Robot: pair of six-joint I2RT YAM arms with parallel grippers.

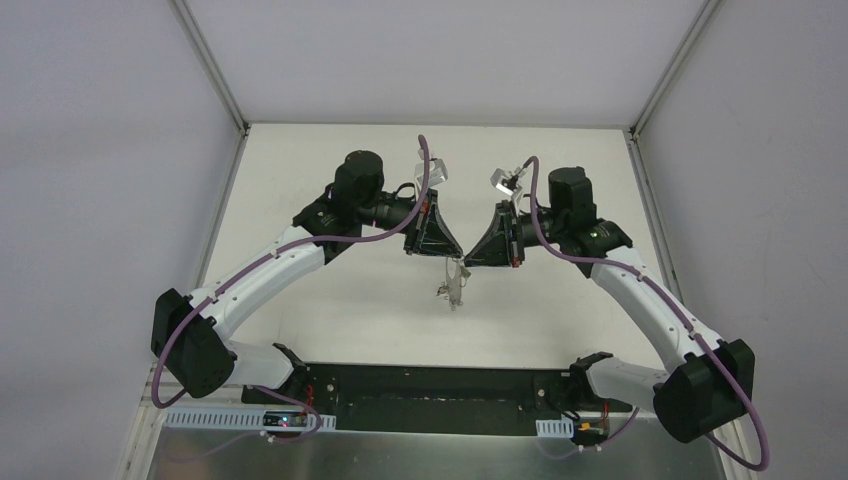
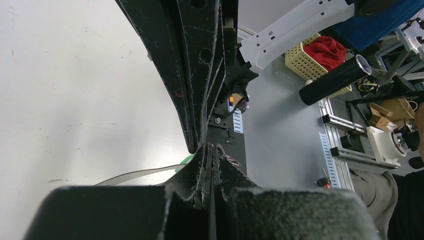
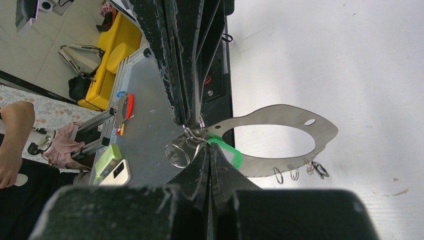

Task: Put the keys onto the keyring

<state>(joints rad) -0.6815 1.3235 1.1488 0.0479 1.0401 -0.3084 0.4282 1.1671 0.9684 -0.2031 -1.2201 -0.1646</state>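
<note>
The white desk fills the middle of the overhead view, with walls rising on three sides. The left arm and the right arm curve in from their bases at the near edge and meet head-on above the middle of the desk. The left fingers and the right fingers are black wedges whose tips touch or nearly touch. Both pairs are clenched, with no gap visible between their pads in either wrist view. From the right wrist, the left fingers come down from the top and pinch the narrow end of the keyring. The keyring looks here like a flat silver loop with a large opening and a small hole near its far corner. It is held off the desk and stretches out to the right of the fingertips. In the overhead view it shows only as a small silvery shape just below the meeting tips. The key is in the same spot, and only its bright green head is visible. The head curves out from the tips of the right fingers, which are clamped on it, and crosses the near edge of the keyring. Its metal blade cannot be made out. From the left wrist, only a sliver of green appears beside the closed tips. Several split rings are visible, two close to the pinch point and smaller ones along the lower edge of the keyring.
</note>
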